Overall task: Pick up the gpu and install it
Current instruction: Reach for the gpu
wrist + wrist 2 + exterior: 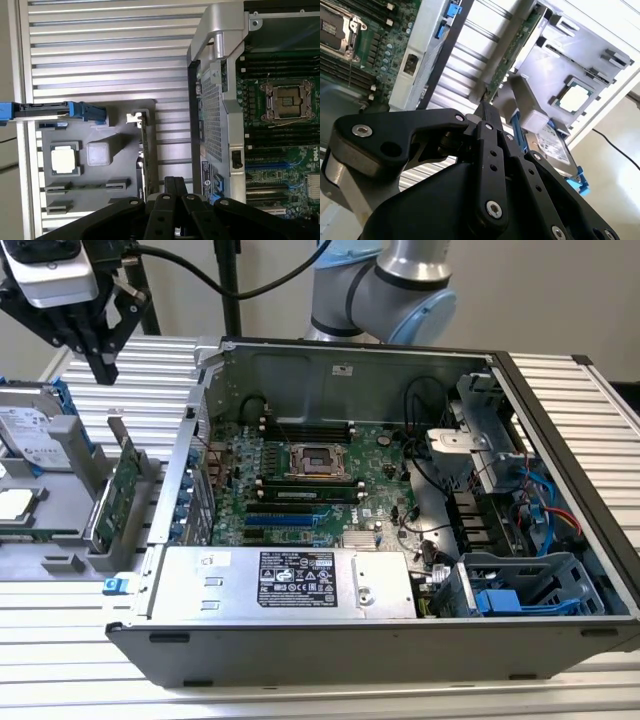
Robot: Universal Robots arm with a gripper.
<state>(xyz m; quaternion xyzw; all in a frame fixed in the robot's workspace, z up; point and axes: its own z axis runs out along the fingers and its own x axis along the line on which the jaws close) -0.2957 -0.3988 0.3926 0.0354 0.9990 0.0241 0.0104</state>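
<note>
Gripper (105, 368) hangs in the air over the grey slotted holder tray (30, 550). The tray is at the exterior view's left of the open dark-grey computer case (300, 650).

Black fingers (490, 145) are pressed together with the tips meeting. Nothing is between them and they touch nothing. The first wrist view (175, 181) shows the same.

The gpu (124, 485), a thin green circuit card with a silver end bracket, stands on edge in a tray slot. It is outside the case, just beside its outer wall, and below the fingertips but apart from them. It appears edge-on in both wrist views (143, 150) (512, 50).

Also on the tray are a silver hard drive in a blue caddy (30, 430) and a square silver processor chip (14, 505). The large green motherboard (300, 480) lies inside the case.
</note>
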